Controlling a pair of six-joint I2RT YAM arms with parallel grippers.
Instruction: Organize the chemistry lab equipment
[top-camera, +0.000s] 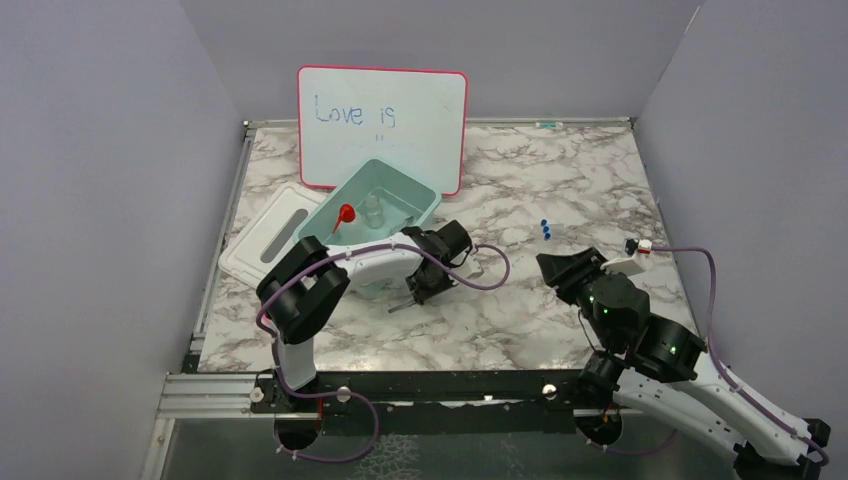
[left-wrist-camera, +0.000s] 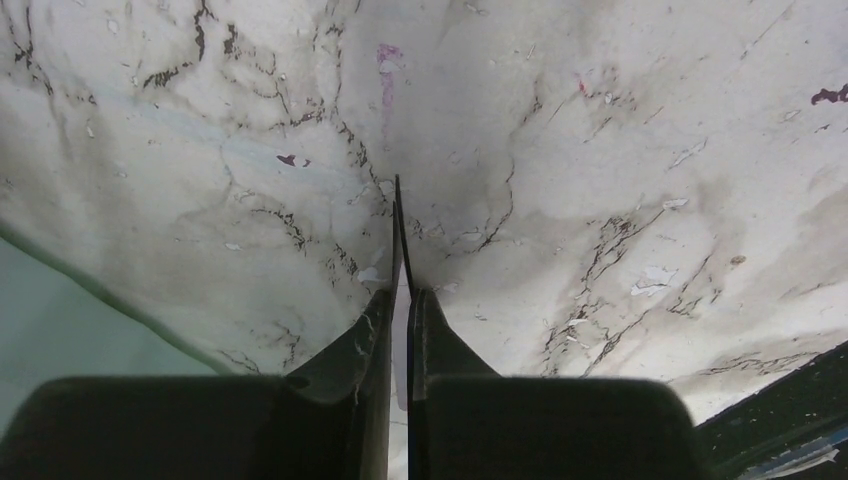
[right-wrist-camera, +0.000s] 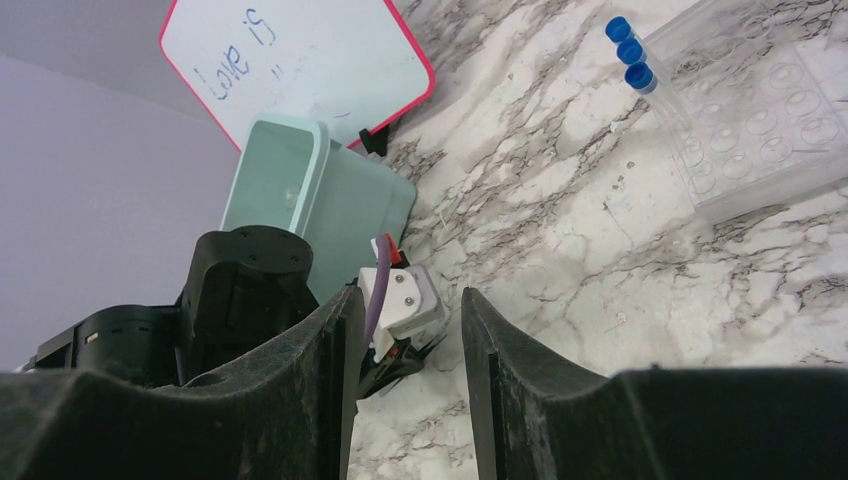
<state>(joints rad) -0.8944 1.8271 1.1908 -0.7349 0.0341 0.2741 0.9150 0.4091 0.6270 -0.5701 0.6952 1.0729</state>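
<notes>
Blue-capped tubes (top-camera: 545, 230), three of them, lie on one clear well tray (right-wrist-camera: 770, 130) on the worktop (top-camera: 560, 180), well right of the mint bin (top-camera: 410, 182). The bin holds one red tool (top-camera: 346, 213) and one small flask (top-camera: 372, 212). The left hand (left-wrist-camera: 403, 295), just beside the bin's near right side, pinches thin metal tongs (left-wrist-camera: 398, 230). The right hand (right-wrist-camera: 410, 300) stands partly open, holding nothing.

Plain lavender-grey walls (top-camera: 100, 150) box in three sides of a white marble-look table (top-camera: 560, 190) with grey veining, black metal frame (top-camera: 450, 384) along the near edge, soft even light.
</notes>
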